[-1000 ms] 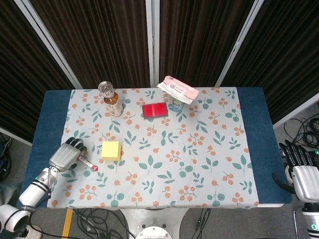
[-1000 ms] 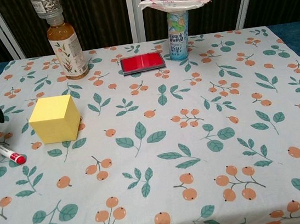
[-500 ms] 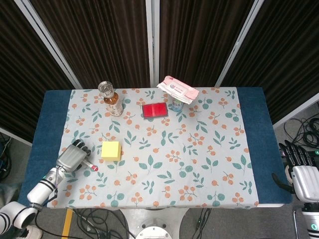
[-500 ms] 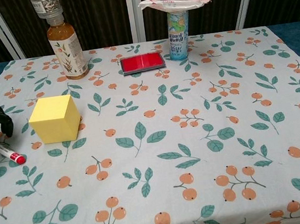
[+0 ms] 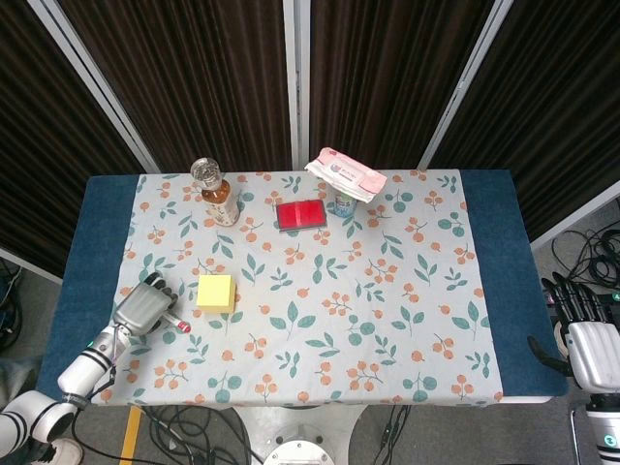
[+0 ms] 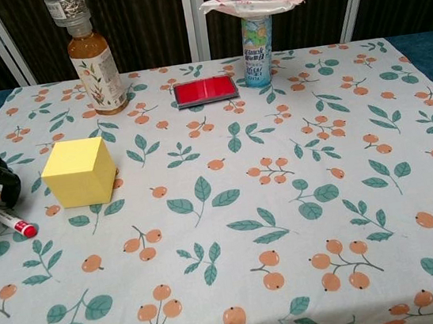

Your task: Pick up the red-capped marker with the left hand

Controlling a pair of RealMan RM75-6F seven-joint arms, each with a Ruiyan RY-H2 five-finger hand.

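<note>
1. The red-capped marker (image 6: 1, 216) lies flat on the tablecloth (image 5: 387, 291) near the table's left edge, at about 8 o'clock from the table's centre. Its slim white barrel runs on a diagonal and its red cap points toward the near edge.

2. My left hand (image 5: 145, 307) sits over the barrel end of the marker. In the chest view its dark fingers (image 6: 3, 180) curl down just beside the barrel, but I can't tell whether they actually pinch it or only hover, so I won't call the grasp made.

3. I judge I'm at the closing-in step, with the marker on the cloth and not lifted. The next move calls for settling the fingers on both sides of the thin round barrel, which looks likely to roll, then closing firmly before raising.

4. At 3 o'clock from the marker, just beside it, stands a yellow cube (image 6: 80, 173) with matte faces and crisp edges. I need to keep my fingers off it.

5. Further off at 12 o'clock is a clear tea bottle (image 5: 215, 193) with amber liquid. Near it lie a flat, glossy red case (image 5: 301, 214) and a slim can (image 6: 258, 50) with a soft plastic packet (image 6: 250, 2) resting on top.

6. The cloth is white with printed orange berries and green leaves, over a blue table cover (image 5: 509, 252).

7. My right hand (image 5: 585, 334) rests off the table at 4 o'clock, fingers apart, holding nothing.
</note>
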